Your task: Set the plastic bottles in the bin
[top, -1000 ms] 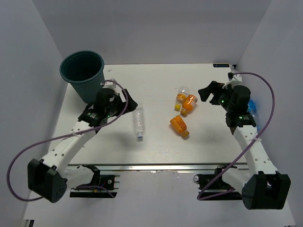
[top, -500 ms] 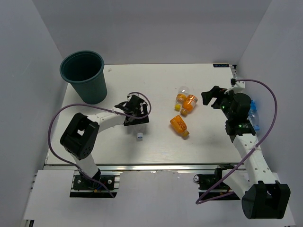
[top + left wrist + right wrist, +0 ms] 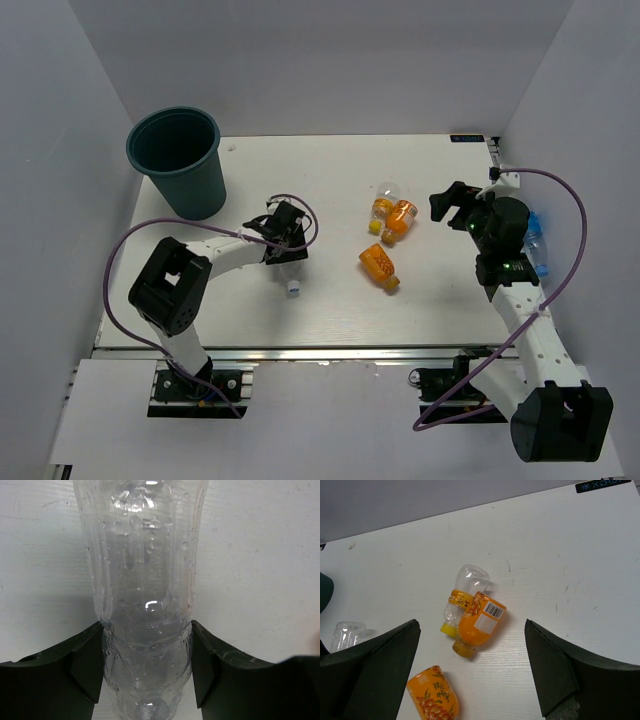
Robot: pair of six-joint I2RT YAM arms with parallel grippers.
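Note:
The slim clear bottle (image 3: 145, 575) lies on the white table, and my left gripper (image 3: 146, 647) is shut on it, a black finger (image 3: 82, 665) pressed against each side. From above, that gripper (image 3: 284, 245) covers the bottle's body, with only the cap end (image 3: 294, 290) showing. Two stubby orange bottles (image 3: 400, 220) (image 3: 378, 264) and a part-clear one with a yellow cap (image 3: 381, 205) lie mid-table. My right gripper (image 3: 452, 205) hangs open above and right of them; in its own view it is open (image 3: 471, 625) over the orange pair (image 3: 477, 622). The dark teal bin (image 3: 178, 160) stands upright at the far left.
A clear bottle with a blue label (image 3: 534, 238) lies at the right table edge behind my right arm. White walls close in the table on the left, back and right. One of the two orange bottles (image 3: 432, 697) is near my right gripper's left finger.
My left arm came down to the slim clear bottle and closed its jaws on it. My right gripper drifted slightly right, still open.

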